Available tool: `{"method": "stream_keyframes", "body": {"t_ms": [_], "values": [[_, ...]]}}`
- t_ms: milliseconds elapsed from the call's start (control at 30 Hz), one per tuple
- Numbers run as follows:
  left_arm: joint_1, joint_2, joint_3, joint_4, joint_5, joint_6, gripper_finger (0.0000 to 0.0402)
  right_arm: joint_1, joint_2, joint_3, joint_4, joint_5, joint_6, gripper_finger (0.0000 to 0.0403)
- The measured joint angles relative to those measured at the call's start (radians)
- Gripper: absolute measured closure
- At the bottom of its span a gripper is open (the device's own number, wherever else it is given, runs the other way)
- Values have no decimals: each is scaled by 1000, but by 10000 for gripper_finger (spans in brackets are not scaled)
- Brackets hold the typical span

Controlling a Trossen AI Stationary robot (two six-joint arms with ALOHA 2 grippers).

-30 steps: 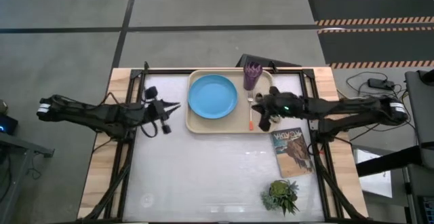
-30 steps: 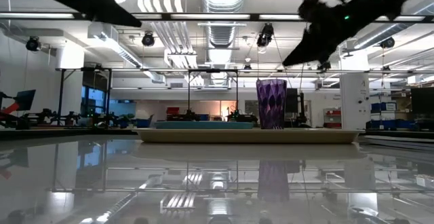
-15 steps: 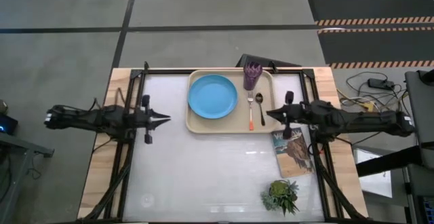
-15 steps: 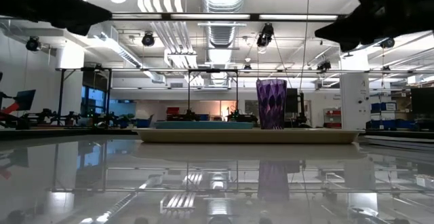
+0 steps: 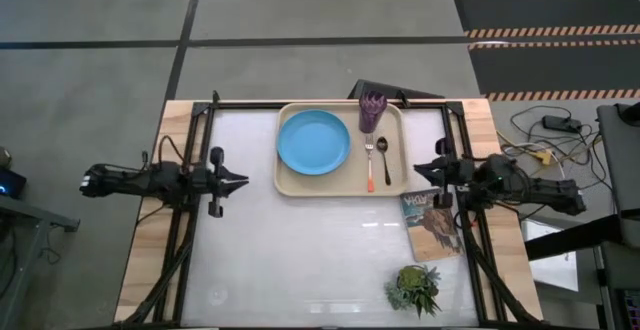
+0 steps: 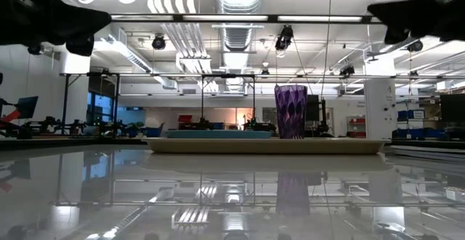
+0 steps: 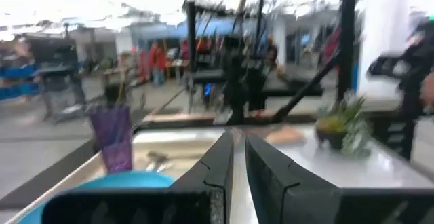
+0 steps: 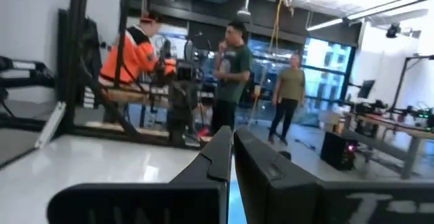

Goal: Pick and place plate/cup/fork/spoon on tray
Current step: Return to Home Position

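The cream tray [image 5: 330, 182] lies at the table's far middle. On it rest the light-blue plate [image 5: 314, 142], the purple cup [image 5: 372, 111] standing at its far right corner, the orange-handled fork [image 5: 369, 165] and the dark spoon [image 5: 383, 158] beside the fork. My left gripper [image 5: 243, 180] is shut and empty, left of the tray. My right gripper [image 5: 417, 169] is shut and empty, right of the tray. In the low view the cup [image 6: 290, 111] stands upright on the tray [image 6: 265, 145]. The left wrist view shows the cup [image 7: 115, 139] and the plate [image 7: 129, 180].
A picture-covered book [image 5: 432, 223] lies right of the tray, under my right arm. A small green potted plant [image 5: 414, 288] stands near the front right. Several people [image 8: 234, 81] stand in the room beyond the table. Bare table stretches in front of the tray.
My right gripper has drawn back from over the tray's right part toward the table's right edge; the spoon it covered now shows lying on the tray. My left gripper has drawn back toward the left edge and turned level.
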Motion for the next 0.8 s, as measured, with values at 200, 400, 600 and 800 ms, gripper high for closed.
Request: {"method": "stream_keyframes", "body": {"t_ms": [200,400,600,800], "values": [[0,2,-43,79,28,-26,379,-1,-25,-35,33,12,-43,394],[0,19,-44,83,-47,-17,379,-1,-24,-47,42,-67,-43,394],[0,42,-44,83,-78,-19,379,-1,-8,-47,-9,-88,38,394],[0,62,-44,82,-81,-20,379,-1,21,-47,-74,-73,45,394]]}}
